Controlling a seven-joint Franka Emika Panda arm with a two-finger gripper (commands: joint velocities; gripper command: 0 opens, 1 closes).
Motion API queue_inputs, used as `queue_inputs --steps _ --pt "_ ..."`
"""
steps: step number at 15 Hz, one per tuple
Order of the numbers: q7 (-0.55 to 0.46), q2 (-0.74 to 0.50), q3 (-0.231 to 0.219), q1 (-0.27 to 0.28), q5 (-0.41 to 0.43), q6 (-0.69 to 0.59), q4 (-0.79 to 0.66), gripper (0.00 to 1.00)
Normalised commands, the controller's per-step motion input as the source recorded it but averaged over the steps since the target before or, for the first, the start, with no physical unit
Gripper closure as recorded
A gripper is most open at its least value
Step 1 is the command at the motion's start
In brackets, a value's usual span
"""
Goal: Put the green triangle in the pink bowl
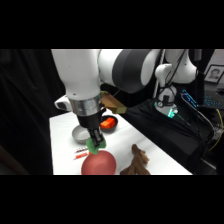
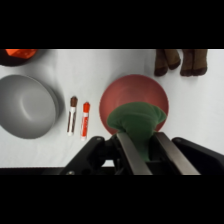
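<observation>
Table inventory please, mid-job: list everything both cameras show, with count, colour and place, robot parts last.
green triangle: one, green, held between the gripper's fingers, above the pink bowl.
pink bowl: one, salmon-red, directly under the gripper, near the table's front edge.
grey bowl: one, grey, beside the markers, apart from the pink bowl.
markers: two, one brown-capped and one red, lying side by side between the two bowls.
black bowl: one, black, behind the gripper, holding the orange object.
brown figure: one, brown, lumpy, beside the pink bowl.
table: one, white.
gripper: one, black with metal fingers, shut on the triangle.
</observation>
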Motion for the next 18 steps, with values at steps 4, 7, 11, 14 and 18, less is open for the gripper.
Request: queue_inputs --steps 4,7,11,14,18 --pt "-0.10 0.22 -0.066 0.068 0.072 0.16 0.20 0.93" --pt "-0.10 0.23 -0.082 0.072 0.071 0.14 0.19 0.94" --pt "-0.10 0.27 -0.083 0.100 0.068 0.13 0.21 0.94" --pt "-0.08 0.25 -0.094 0.110 0.062 0.10 0.23 0.94" --pt "-0.07 0.20 -0.107 0.090 0.071 0.10 0.23 0.95"
